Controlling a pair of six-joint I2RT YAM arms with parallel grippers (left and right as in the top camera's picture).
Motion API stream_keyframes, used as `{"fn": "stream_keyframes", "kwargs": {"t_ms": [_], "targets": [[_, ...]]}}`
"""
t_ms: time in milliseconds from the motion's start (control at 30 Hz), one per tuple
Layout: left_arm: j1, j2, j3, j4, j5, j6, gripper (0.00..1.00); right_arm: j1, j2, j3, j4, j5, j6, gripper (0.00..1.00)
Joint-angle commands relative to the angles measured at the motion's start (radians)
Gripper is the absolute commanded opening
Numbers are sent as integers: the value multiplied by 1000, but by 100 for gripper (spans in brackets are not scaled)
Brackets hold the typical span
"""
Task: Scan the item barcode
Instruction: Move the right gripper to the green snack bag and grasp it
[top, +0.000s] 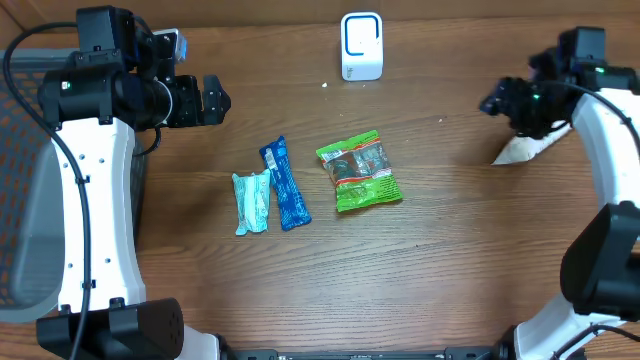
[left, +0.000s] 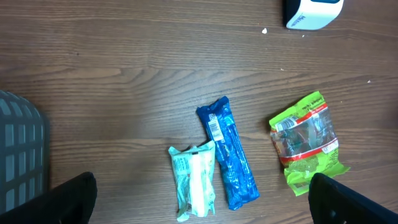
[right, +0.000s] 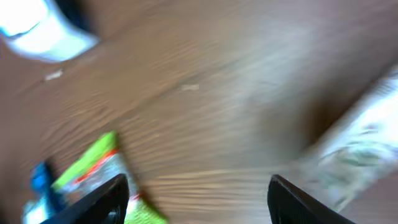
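Overhead: green packet (top: 358, 170) lies at the middle of the desk (top: 450, 260), long axis rear-to-front, left of the right tool (top: 497, 102), which gapes empty beside a white packet (top: 525, 148) near the right edge; left tool (top: 213, 97) also released.

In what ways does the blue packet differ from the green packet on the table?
The blue packet is long and narrow; the green packet is wider and shorter. The blue packet lies right beside a pale teal packet; the green packet lies apart, alone. Both lie flat on the wooden table.
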Motion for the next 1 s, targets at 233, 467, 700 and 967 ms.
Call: {"fn": "stream_keyframes", "kwargs": {"t_ms": [233, 467, 700, 967], "targets": [[0, 8, 4, 4, 12, 19, 100, 264, 17, -47, 97, -16, -62, 72], [0, 8, 4, 4, 12, 19, 100, 303, 76, -50, 78, -35, -45, 72], [0, 8, 4, 4, 12, 19, 100, 362, 176, -75, 85, -113, -156, 73], [0, 8, 4, 4, 12, 19, 100, 409, 266, -74, 112, -109, -211, 88]]}}
